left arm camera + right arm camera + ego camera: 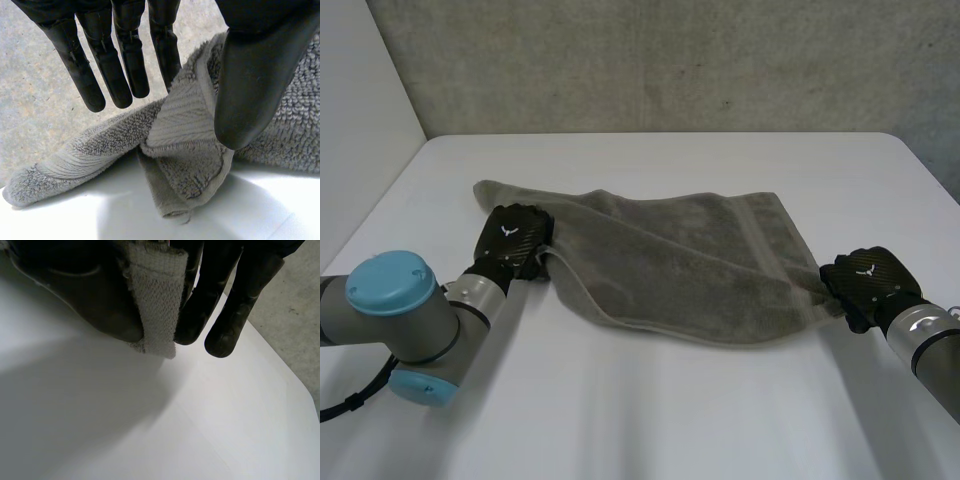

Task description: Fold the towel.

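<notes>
A grey-brown terry towel [670, 265] lies spread across the middle of a smooth white table [670, 420], rumpled rather than flat. Its pile is looped and fuzzy, and a flatter ribbed band runs just inside its right-hand edge. The near edge curves in a shallow arc between the two hands, and the far left corner trails out to a soft point on the table.

The black left hand [512, 240] sits at the towel's near left corner, covering the cloth beneath it in the head view. In the left wrist view the towel [185, 150] rises in a bunched fold with its ribbed band showing. The broad thumb [255, 75] presses one side of that fold and straight fingers [125, 60] stand on the other, the nearest touching the cloth, so this hand pinches the towel. The fold's tip hangs just above the table.

The black right hand [865, 280] is at the near right corner. In the right wrist view a narrow strip of woven towel hem [157, 300] is clamped between this hand's thumb [90, 295] and its fingers [230, 315], the frayed end poking out below. The rest of the towel is hidden behind the hand there.

A grey arm joint with a light-blue cap [395, 300] is cut off at the left edge. A rough grey concrete wall [670, 60] stands behind the table.
</notes>
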Tool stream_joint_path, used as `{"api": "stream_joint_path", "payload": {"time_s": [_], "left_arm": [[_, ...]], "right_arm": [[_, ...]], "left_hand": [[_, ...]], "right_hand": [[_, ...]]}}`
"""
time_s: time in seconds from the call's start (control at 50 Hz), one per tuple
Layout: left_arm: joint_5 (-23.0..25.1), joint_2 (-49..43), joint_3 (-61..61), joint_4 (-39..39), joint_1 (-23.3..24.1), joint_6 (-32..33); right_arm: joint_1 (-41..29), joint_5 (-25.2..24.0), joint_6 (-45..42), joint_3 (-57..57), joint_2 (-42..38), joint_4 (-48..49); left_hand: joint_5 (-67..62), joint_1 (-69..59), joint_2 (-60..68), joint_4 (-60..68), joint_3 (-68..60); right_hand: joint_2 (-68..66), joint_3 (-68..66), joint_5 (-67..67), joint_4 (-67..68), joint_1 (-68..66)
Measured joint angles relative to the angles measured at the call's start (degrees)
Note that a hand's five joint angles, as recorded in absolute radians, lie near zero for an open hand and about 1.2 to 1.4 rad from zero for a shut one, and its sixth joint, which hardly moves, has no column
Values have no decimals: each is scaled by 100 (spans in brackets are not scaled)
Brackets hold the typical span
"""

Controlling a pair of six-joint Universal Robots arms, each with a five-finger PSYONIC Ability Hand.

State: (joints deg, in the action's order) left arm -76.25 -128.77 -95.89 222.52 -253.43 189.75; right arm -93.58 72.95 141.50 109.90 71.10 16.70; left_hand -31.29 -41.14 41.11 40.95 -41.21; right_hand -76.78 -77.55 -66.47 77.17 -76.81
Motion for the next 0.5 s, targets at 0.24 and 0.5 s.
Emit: {"api": "stream_joint_path", "payload": {"time_s": [0.24, 0.5], "left_arm": [[17, 147, -29, -192, 4, -380], [64, 83, 61, -268, -1, -366]], "right_arm": [[4, 0, -8, 5, 0, 0], [0, -2, -6, 5, 0, 0]], "left_hand": [[504, 446, -320, -304, 331], [-2841, -2890, 3017, 3032, -2969]], "right_hand": [[0, 0, 0, 0, 0], [0, 0, 0, 0, 0]]}}
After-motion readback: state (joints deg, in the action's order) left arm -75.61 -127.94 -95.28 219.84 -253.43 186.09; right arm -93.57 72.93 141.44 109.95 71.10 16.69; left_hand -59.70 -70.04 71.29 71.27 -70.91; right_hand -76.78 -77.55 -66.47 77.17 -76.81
